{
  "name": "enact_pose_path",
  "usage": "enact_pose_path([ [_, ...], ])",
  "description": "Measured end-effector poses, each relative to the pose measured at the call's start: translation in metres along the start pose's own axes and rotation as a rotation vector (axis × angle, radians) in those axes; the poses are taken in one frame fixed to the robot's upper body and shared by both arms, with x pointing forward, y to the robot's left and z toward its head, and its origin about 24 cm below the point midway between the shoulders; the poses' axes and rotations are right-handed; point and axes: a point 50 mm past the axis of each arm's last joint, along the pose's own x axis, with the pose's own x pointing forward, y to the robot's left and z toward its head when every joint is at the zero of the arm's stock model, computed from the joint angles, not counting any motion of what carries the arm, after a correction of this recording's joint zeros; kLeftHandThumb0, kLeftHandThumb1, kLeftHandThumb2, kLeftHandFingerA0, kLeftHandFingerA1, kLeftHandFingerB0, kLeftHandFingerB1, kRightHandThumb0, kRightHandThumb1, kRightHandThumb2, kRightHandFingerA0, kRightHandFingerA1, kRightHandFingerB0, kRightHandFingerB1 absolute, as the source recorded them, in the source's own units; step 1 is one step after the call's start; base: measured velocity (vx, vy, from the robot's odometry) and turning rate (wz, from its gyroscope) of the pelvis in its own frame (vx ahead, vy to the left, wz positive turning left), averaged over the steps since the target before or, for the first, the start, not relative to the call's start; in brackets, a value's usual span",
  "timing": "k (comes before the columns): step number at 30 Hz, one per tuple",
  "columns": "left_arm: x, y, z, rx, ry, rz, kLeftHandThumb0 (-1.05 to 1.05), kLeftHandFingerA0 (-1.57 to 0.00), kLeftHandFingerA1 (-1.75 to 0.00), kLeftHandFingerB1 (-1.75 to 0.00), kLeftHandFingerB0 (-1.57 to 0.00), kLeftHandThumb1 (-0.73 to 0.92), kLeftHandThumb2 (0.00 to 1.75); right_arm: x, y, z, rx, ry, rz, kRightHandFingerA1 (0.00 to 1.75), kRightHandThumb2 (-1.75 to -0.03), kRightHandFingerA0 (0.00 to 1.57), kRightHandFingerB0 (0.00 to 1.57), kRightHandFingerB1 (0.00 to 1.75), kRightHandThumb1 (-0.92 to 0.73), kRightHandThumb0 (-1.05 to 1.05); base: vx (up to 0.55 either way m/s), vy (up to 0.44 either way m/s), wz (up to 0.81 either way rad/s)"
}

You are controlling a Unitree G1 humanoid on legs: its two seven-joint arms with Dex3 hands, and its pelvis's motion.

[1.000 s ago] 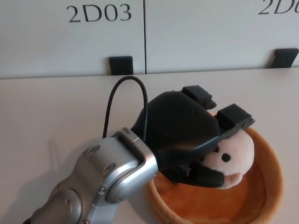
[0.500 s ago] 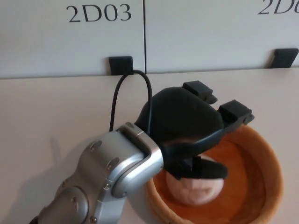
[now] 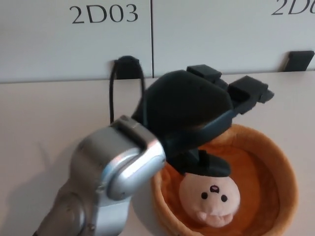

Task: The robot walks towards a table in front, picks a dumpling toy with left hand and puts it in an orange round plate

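A cream plush dumpling toy [image 3: 210, 196] with a small face lies inside the orange round plate [image 3: 280, 172] at the lower right. My left hand [image 3: 197, 110] hovers just above the plate's left part, fingers spread apart and holding nothing; its thumb hangs right over the toy's top. The silver forearm [image 3: 108, 172] comes in from the lower left, and the hand hides the upper-left part of the plate's rim. My right hand does not show.
The plate rests on a pale table [image 3: 44, 128]. Behind the table runs a white panel wall marked 2D03 [image 3: 104, 14], with black brackets [image 3: 300, 60] at its foot.
The hand let go of the dumpling toy, which dropped into the plate. The hand then rose and drew back to the left, fingers apart.
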Motion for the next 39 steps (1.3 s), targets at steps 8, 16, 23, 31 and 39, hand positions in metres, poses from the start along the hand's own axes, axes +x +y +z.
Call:
enact_pose_path([
  [8,-0.034,0.029,-0.008,-0.062,-0.005,0.160,-0.21,-0.68,-0.41,-0.44,-0.78,0.64,0.59,-0.001,0.001,0.000,0.001,-0.006,0.002,0.48,-0.58,0.68,0.24,0.37,-0.63,-0.20,0.00,0.000,0.00],
  [16,-0.062,0.014,-0.037,-0.182,0.123,0.122,-0.21,-0.75,-0.43,-0.42,-0.80,0.66,0.60,-0.003,0.005,-0.002,0.000,0.003,0.015,0.54,-0.58,0.67,0.27,0.36,-0.62,-0.20,0.00,0.000,0.00],
  [23,-0.104,-0.016,-0.063,-0.355,0.310,0.043,-0.37,-0.71,-0.62,-0.62,-0.75,0.53,0.85,-0.006,0.010,-0.007,0.003,0.023,0.032,0.69,-0.92,0.57,0.17,0.51,-0.44,-0.17,0.00,0.000,0.00],
  [31,-0.176,-0.055,-0.081,-0.576,0.610,-0.094,-0.42,-0.78,-0.64,-0.62,-0.77,0.50,0.84,-0.012,0.017,-0.019,0.011,0.071,0.055,0.46,-0.58,0.59,0.28,0.35,-0.62,-0.23,0.00,0.000,0.00],
  [39,-0.246,-0.073,-0.083,-0.744,0.864,-0.213,-0.44,-0.87,-0.46,-0.45,-0.81,0.57,0.59,-0.016,0.024,-0.034,0.019,0.134,0.079,0.47,-0.58,0.59,0.27,0.35,-0.62,-0.20,0.00,0.000,0.00],
])
